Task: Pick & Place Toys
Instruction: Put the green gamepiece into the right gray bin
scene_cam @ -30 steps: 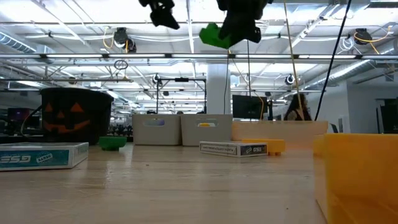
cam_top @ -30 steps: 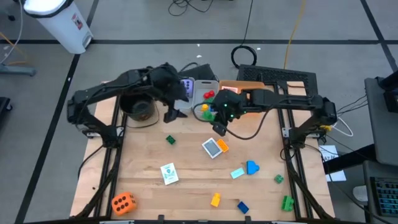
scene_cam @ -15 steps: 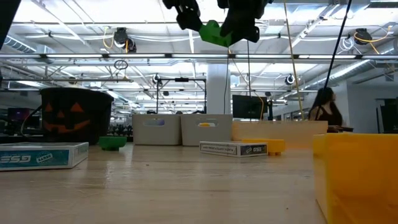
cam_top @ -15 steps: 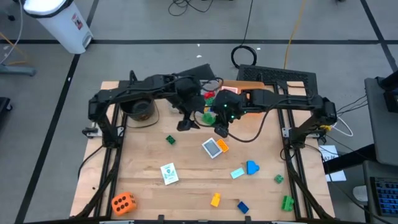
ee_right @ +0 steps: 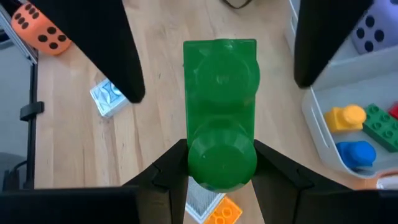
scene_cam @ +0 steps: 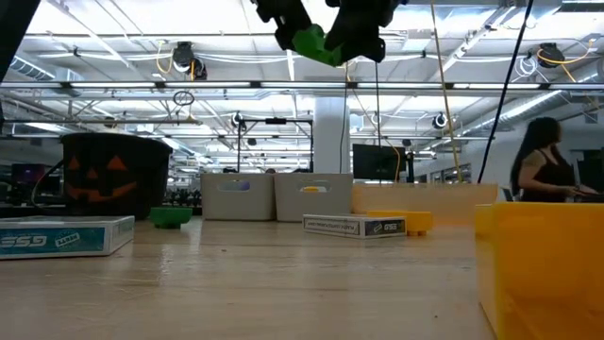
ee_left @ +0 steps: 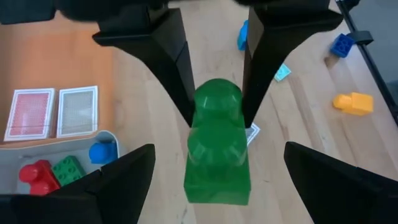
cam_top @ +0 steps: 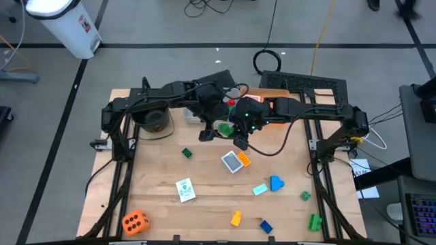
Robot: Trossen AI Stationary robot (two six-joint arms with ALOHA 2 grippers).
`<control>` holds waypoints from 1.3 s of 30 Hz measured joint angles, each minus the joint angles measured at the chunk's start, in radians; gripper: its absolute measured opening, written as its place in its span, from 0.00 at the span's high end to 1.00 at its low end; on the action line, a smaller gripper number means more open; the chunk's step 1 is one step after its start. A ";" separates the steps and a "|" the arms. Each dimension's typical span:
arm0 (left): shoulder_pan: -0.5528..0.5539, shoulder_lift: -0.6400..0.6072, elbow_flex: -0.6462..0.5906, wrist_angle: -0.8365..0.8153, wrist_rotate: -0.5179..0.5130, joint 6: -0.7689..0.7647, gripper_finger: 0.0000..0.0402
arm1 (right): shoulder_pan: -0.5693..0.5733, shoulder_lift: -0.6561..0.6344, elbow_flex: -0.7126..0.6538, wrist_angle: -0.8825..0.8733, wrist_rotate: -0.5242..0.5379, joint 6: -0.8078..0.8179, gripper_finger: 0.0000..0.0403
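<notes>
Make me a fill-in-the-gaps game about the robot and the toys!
1. The right pincer holds a brick that is ___ in colour.
2. The left pincer is ___, with one finger on each side of that brick.
3. The orange dice sits on the wooden ___.

Missing words: green; open; table

Green brick (ee_left: 215, 155): two-stud, at centre, pinched at its far end between the right gripper (ee_left: 216, 118) fingers, above the wooden table (ee_left: 311, 112). Left gripper fingers (ee_left: 118, 186): spread wide on either side of the brick, not touching it. Orange tray (ee_left: 56, 62): carries two cards side by side, a red card (ee_left: 30, 114) and a tan card (ee_left: 78, 111). Grey bin (ee_left: 81, 144): holds a red brick (ee_left: 36, 176), a small green brick (ee_left: 68, 169) and a blue brick (ee_left: 101, 153). Loose on the table: yellow brick (ee_left: 352, 103), dark blue brick (ee_left: 342, 44).
</notes>
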 joint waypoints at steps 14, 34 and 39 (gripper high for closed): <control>0.013 0.000 0.000 -0.001 -0.030 -0.003 0.26 | 0.006 0.000 0.000 0.028 -0.001 -0.018 0.67; 0.012 0.000 0.000 -0.004 -0.023 0.007 0.60 | 0.006 0.000 0.000 0.040 0.008 -0.018 0.67; 0.012 -0.001 0.000 -0.004 -0.023 0.009 0.65 | 0.006 0.000 0.000 0.039 0.008 -0.021 0.67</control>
